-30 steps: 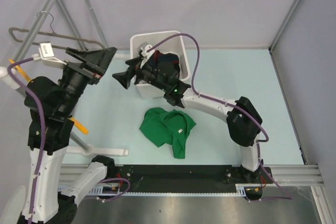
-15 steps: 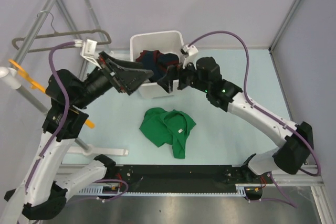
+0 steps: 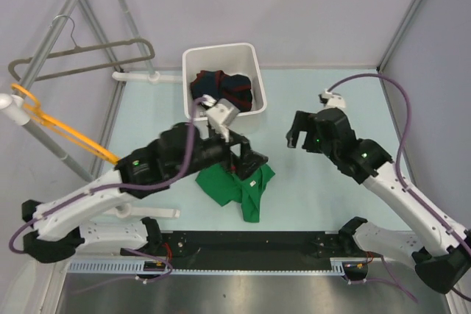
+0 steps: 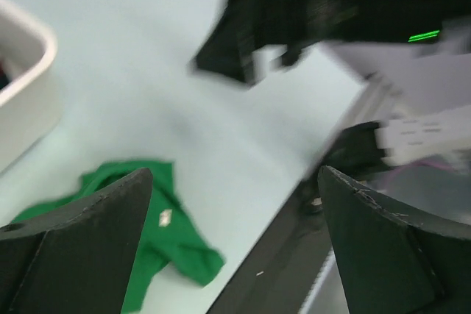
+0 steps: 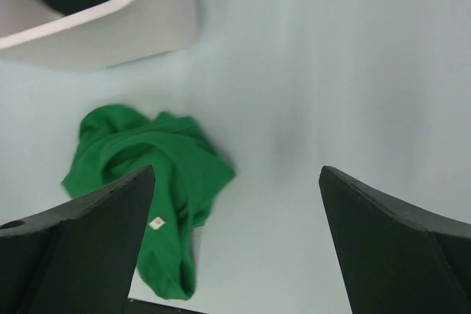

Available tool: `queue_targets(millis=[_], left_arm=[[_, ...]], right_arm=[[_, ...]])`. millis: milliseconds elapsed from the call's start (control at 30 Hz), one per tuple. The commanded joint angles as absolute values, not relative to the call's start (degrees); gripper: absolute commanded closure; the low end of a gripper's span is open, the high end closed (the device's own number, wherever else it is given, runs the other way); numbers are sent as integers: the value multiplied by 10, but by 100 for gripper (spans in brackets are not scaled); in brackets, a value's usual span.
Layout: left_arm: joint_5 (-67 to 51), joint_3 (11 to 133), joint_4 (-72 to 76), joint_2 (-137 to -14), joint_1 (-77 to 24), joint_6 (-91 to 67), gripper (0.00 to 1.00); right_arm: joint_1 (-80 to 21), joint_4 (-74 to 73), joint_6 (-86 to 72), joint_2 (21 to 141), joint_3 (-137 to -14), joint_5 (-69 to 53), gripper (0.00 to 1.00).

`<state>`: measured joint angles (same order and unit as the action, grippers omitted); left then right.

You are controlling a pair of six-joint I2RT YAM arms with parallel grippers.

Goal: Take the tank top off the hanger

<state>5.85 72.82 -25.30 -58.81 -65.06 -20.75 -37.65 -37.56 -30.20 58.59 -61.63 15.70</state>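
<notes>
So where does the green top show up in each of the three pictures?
Top external: tank top at centre, just below the white bin.
Left wrist: tank top lower left; bin at left edge.
Right wrist: tank top lower left; bin at top left.
Shared landmark: the bin.

No text, brand, number or sign can be read anywhere; the small white label (image 5: 155, 223) on the green tank top (image 5: 140, 170) is too small and blurred to make out.
</notes>
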Motion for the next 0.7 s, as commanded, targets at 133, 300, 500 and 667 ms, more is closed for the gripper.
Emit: queue_targets(millis=[133, 300, 500, 667], left_arm=[[181, 641, -324, -744, -686, -228, 1], [204, 561, -259, -811, -692, -256, 1], [214, 520, -207, -890, -682, -257, 1], [200, 482, -157, -941, -662, -250, 10]], right_arm=[[-317, -511, -352, 484, -594, 265, 0], [-293, -512, -331, 452, -585, 242, 0], [-287, -520, -309, 419, -584, 246, 0], [-287, -526, -301, 396, -587, 246, 0]])
